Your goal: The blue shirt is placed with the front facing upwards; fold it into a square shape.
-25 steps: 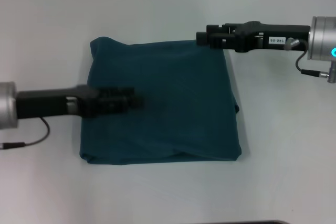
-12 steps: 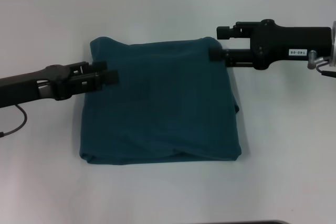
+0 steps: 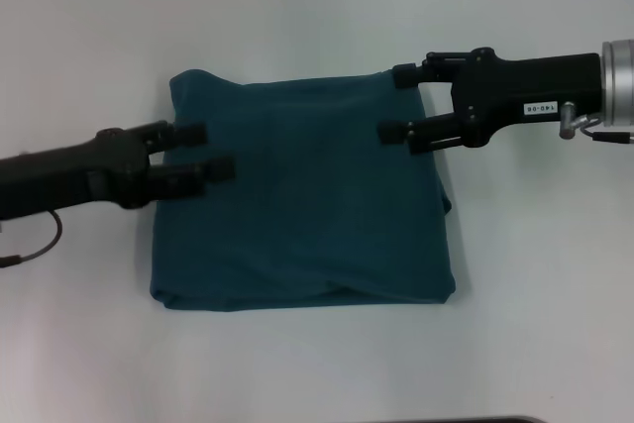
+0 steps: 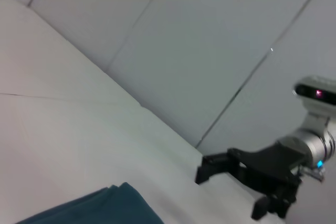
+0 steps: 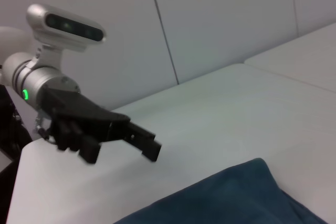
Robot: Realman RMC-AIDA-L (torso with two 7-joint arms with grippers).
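The blue shirt [image 3: 307, 200] lies folded into a roughly square pad in the middle of the white table, with a plain face up and no lettering showing. My left gripper [image 3: 206, 150] hovers open over the shirt's left edge with nothing between its fingers. My right gripper [image 3: 393, 103] stands open over the far right corner, also holding nothing. The left wrist view shows a corner of the shirt [image 4: 105, 207] and the right gripper [image 4: 229, 192] farther off. The right wrist view shows the shirt [image 5: 236, 198] and the left gripper [image 5: 155, 146].
The white table [image 3: 317, 7] surrounds the shirt on all sides. A dark strip [image 3: 475, 420] runs along the near edge. Pale wall panels [image 4: 210, 35] stand behind the table.
My left gripper has drawn back from near the shirt's middle to its left edge and now shows spread fingers. My right gripper has turned and shifted slightly nearer, its fingers now apart.
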